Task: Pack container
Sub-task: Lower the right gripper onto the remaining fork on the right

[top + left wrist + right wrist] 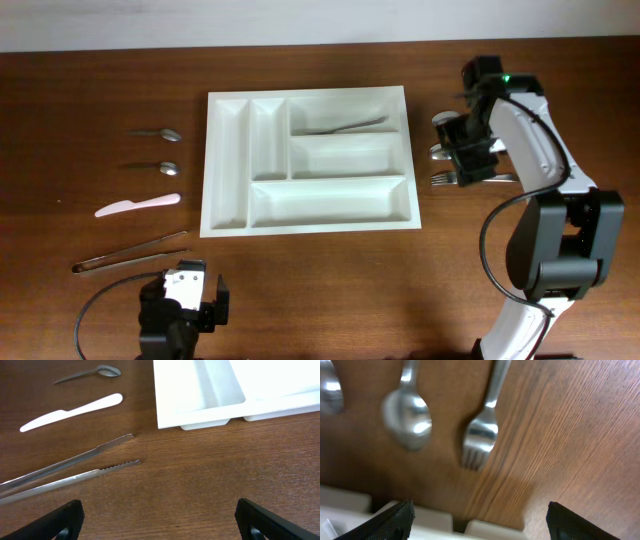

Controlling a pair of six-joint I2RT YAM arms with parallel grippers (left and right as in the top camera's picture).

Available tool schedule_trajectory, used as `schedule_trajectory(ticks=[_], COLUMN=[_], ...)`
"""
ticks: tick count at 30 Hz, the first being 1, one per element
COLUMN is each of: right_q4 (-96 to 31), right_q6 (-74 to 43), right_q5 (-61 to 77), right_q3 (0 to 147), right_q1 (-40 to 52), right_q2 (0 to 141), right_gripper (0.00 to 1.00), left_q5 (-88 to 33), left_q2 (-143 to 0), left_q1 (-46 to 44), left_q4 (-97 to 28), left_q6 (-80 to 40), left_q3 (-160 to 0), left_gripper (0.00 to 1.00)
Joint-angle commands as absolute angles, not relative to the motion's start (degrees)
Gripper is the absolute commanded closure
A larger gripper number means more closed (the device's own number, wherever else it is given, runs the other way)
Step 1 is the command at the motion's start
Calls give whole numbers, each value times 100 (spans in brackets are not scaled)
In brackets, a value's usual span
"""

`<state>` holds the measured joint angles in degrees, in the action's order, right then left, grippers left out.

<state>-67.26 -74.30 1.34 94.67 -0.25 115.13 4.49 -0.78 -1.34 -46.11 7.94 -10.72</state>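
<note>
Right end effector, released and empty, over a blurred steel fork, handle cut off; left end effector released near the large white rectangular plastic tray.

No legible text or markings.

— What's the count?
— One tray, one knife, one tongs, one fork.
— Spoons?
— Four. One more utensil, kind unclear.
</note>
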Motion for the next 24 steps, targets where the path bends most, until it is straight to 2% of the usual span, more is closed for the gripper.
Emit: schedule_trajectory(ticks=[1, 15, 24], right_q4=[-6563, -6392, -6193], right_q6=[-7791, -7846, -7802], right_q5=[-3, 34, -67], right_q3=[9037, 8772, 8764], right_q1=[-106, -760, -799], right_q2=[11590, 11590, 11758], right_gripper=[15, 18, 20], left_q5=[427, 427, 427], left_q2=[-34, -34, -34], left_q1=[-161, -161, -161], left_q4=[-4611, -4611, -4611], left_q6=[869, 869, 869], left_q3=[-1055, -1055, -1055], left_gripper=[1, 1, 1])
